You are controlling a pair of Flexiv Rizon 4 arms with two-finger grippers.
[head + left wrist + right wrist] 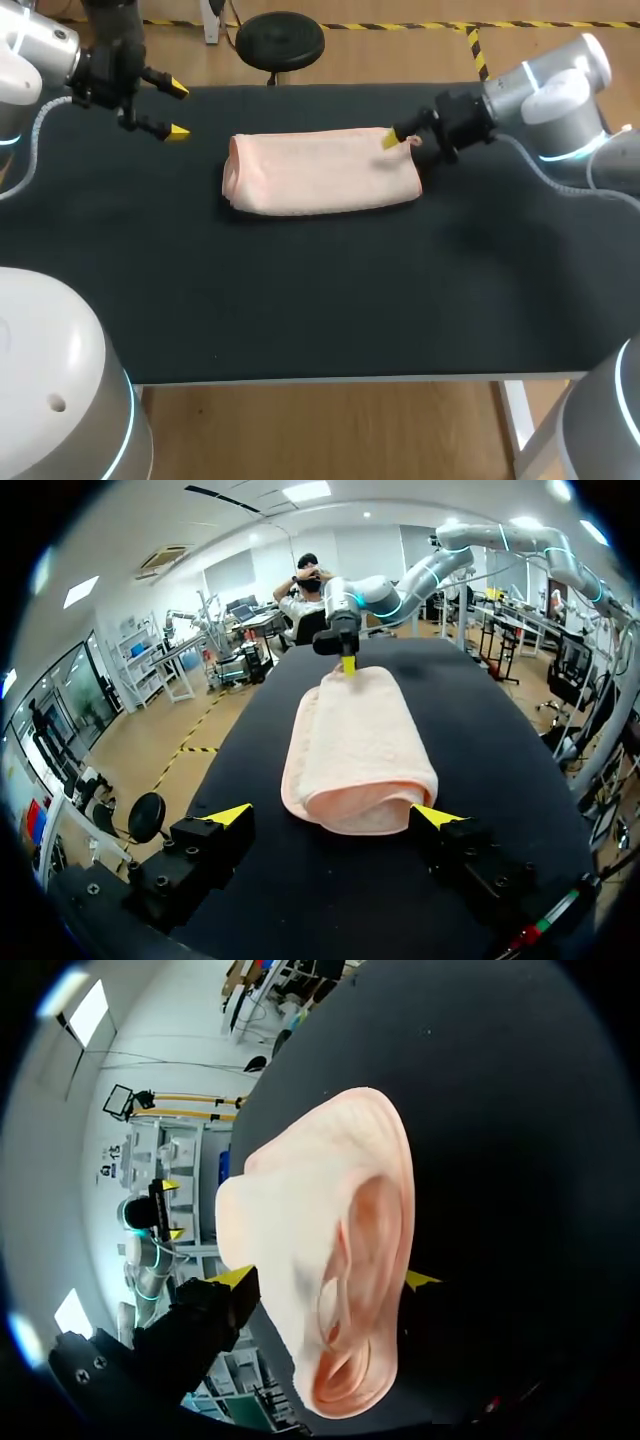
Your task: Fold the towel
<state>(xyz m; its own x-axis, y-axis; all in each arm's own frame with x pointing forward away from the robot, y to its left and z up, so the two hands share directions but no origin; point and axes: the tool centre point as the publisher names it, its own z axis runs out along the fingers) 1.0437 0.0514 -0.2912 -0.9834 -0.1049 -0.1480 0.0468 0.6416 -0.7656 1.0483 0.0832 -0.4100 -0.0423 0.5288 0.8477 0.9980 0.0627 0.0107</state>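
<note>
You have a black worktop (300, 300) stretching across the head view, and everything that matters sits on its far half. Your two arms are the next biggest things. The left arm (40, 50) comes in at the far left corner and ends over the worktop's far left part. The right arm (550, 90) comes in from the far right and reaches toward the middle.

Between them lies the towel (325, 172). It is pale pink and folded into a long, thick bundle, lying flat on the worktop with its length running left to right. Its left end is a rounded fold.

Your left claw (178, 110) hangs off the towel's left end, apart from it and pointing toward it. Its two yellow-tipped fingers are spread wide and grip nothing. In its own wrist view, the towel's rounded end lies just ahead of the gap between them.

Your right claw (392, 140) is at the towel's far right corner, where the head view shows one yellow tip over the cloth. In its own wrist view the fingers stand spread about as wide as the left's, one on each side of the towel's end. The cloth is bunched loosely in the gap, so the claw is released, not clenched.
</note>
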